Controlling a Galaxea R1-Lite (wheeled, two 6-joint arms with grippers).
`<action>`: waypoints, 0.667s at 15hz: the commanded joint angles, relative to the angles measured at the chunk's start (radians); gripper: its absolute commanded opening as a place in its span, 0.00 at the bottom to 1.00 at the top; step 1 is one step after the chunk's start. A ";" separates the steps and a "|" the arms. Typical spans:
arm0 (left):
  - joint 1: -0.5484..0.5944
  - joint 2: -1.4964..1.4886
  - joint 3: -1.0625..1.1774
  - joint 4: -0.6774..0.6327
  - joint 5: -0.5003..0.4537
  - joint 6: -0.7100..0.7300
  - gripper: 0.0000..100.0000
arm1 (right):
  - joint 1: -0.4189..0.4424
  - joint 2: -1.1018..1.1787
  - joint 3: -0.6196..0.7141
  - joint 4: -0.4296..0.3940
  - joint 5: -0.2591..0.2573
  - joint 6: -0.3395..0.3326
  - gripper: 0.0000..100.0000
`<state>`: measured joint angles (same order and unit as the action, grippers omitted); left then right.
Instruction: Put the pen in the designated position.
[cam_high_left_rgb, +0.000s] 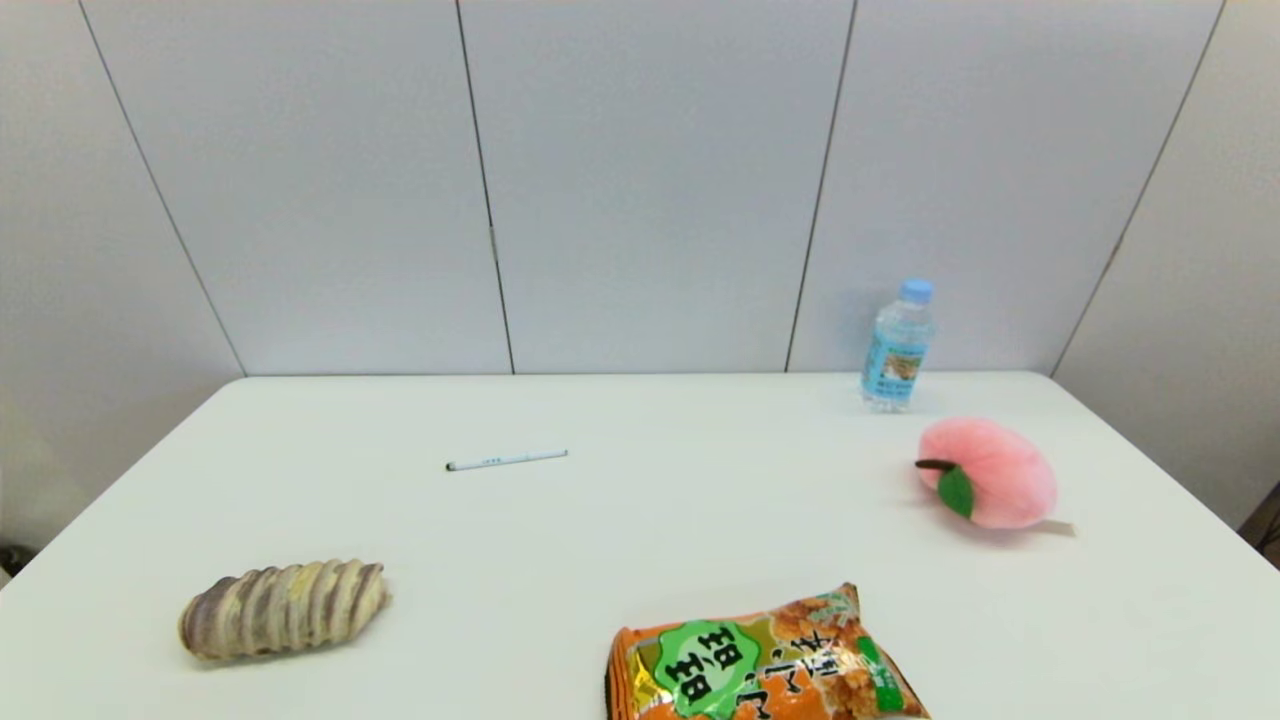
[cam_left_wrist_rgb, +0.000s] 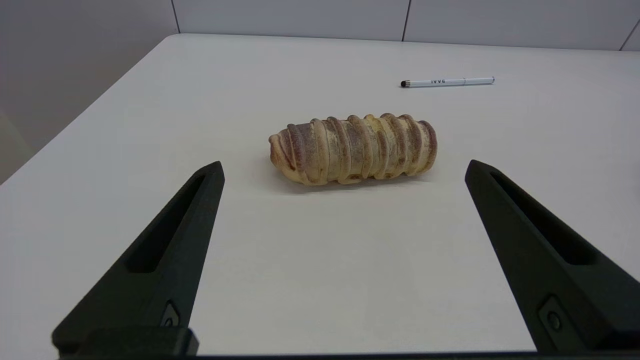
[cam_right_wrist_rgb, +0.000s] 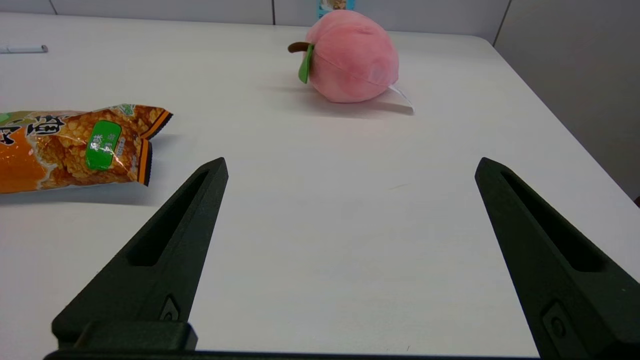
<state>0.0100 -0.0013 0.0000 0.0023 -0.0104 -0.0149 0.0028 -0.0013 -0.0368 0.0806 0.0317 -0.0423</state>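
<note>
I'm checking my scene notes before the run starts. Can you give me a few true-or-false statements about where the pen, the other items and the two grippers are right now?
1. The pen lies flat on the bare white table, touching nothing. True.
2. The left gripper is shut on the pen. False: its fingers are spread wide and empty, with the striped bread roll lying beyond them and the pen farther off.
3. The water bottle stands upright near the table's far edge. True.
4. The plush peach rests on top of the orange snack bag. False: they lie apart on the table.
5. The right gripper is open and holds nothing. True.
</note>
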 joint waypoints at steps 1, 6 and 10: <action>0.001 0.000 0.000 0.001 0.000 0.000 1.00 | 0.000 0.001 0.000 0.002 0.001 0.002 1.00; 0.001 0.000 0.000 -0.001 0.000 0.000 1.00 | 0.000 0.001 0.000 0.002 0.001 0.002 1.00; 0.001 0.000 0.000 -0.001 0.000 0.000 1.00 | 0.000 0.001 0.000 0.002 0.001 0.002 1.00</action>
<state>0.0104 -0.0013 0.0000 0.0028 -0.0104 -0.0149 0.0028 -0.0013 -0.0368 0.0826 0.0317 -0.0389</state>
